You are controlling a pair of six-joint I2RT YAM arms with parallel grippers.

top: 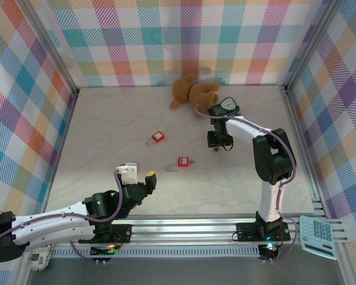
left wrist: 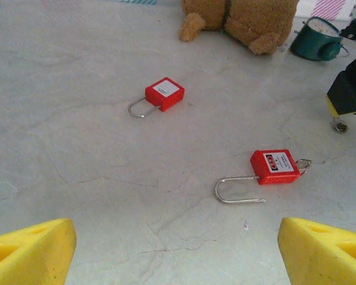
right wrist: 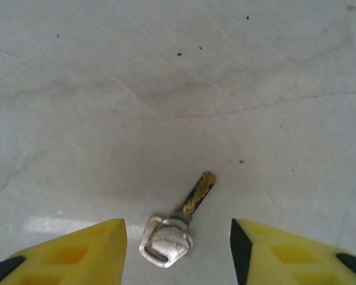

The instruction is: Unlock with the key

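The right gripper (right wrist: 177, 231) hangs low over the table (right wrist: 166, 89), on the right side and a bit far back. Its two yellow fingers (right wrist: 77, 252) are apart. The key (right wrist: 169, 237) lies flat on the table right between them. Its round head is close to the gripper and its thin end points away. No finger touches it, so nothing is held yet. I think the fingers stand one on each side so they can squeeze the key when they close. The key is thin and flat, so it may slip.

The left gripper (left wrist: 178, 255) waits near the front, wide open and empty. It looks at two red locks, the near padlock (left wrist: 275, 167) and the far padlock (left wrist: 164, 94). Maybe it waits there to hold a lock. A teddy bear (top: 193, 91) lies by the far wall.
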